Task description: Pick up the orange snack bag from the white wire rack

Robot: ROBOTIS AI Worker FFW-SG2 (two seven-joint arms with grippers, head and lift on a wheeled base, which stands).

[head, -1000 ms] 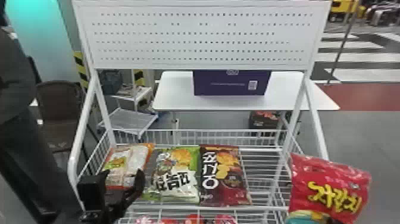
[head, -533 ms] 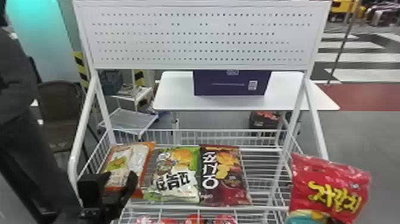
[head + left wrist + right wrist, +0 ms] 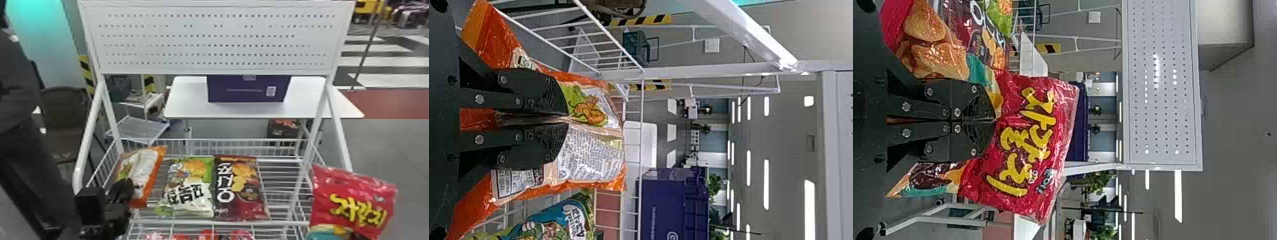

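Orange snack bag [image 3: 139, 178] is pinched by left gripper [image 3: 107, 191], tilted near white wire rack's [image 3: 88, 137] left side | narrow gap is left beside green bag [image 3: 191, 178] | red bag [image 3: 344, 185] is clasped by right gripper [image 3: 994, 120].

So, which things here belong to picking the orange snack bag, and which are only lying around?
For the job:
orange snack bag
left gripper, closed on it
white wire rack

Not for it:
green snack bag
dark red snack bag
purple box behind the rack
bright red snack bag, in the right gripper
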